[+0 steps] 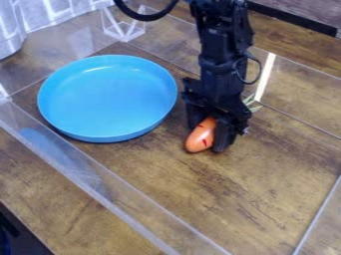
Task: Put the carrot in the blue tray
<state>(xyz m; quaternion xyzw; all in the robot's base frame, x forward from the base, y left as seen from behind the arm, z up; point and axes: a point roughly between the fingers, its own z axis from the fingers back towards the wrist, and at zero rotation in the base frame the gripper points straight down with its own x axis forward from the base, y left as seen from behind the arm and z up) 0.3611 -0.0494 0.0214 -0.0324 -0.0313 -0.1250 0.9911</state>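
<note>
Carrot (200,136) sits between our jaws, which are closed tight around its upper part while the gripper (214,132) points straight down over the wooden table (120,199). We judge the toy to be light, stiff plastic with a smooth, somewhat slippery skin, so a hold across the thick middle of the body seems safest; it is unlikely to crush or break. Its long axis runs slantwise, nearly flat between the jaws, with the rounded orange end showing just below and in front of them. We can see part of the green top, behind and to the right of the jaws. To the left of the jaws, just beside the carrot, lies the blue tray (60,100), with nothing in it.
</note>
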